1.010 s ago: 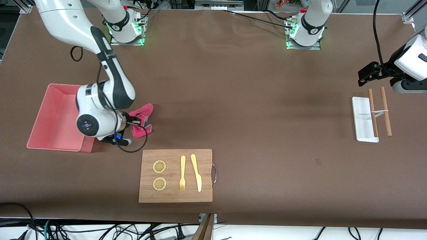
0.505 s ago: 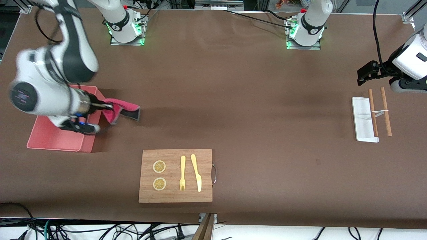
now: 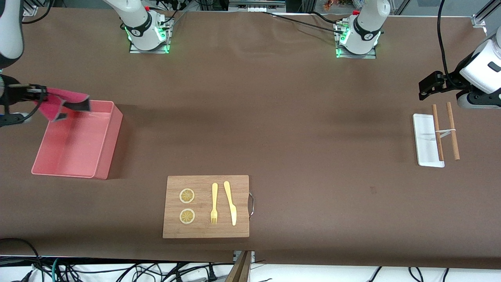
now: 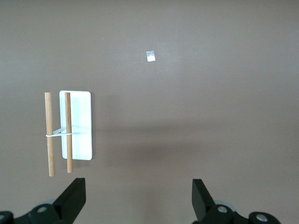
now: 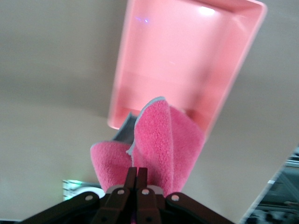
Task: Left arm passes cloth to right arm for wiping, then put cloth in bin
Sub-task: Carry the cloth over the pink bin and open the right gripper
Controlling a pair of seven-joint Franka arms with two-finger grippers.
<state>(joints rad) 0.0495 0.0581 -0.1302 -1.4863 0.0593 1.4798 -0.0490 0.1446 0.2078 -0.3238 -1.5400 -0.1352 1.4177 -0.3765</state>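
Pinching the cloth (image 3: 58,102) between fingers pressed together, the right tool (image 3: 37,95) hangs in the air over the edge of the bin (image 3: 107,141) toward the right arm's end of the table (image 3: 274,117). The cloth droops from the tool's tips, above the bin's rim and not touching it. In the right wrist view the bin's pink floor lies well beyond the dangling fabric. The left tool (image 4: 139,198) waits with its fingers spread wide, empty, above bare table near a white tray (image 3: 424,141) and two wooden sticks (image 3: 445,131).
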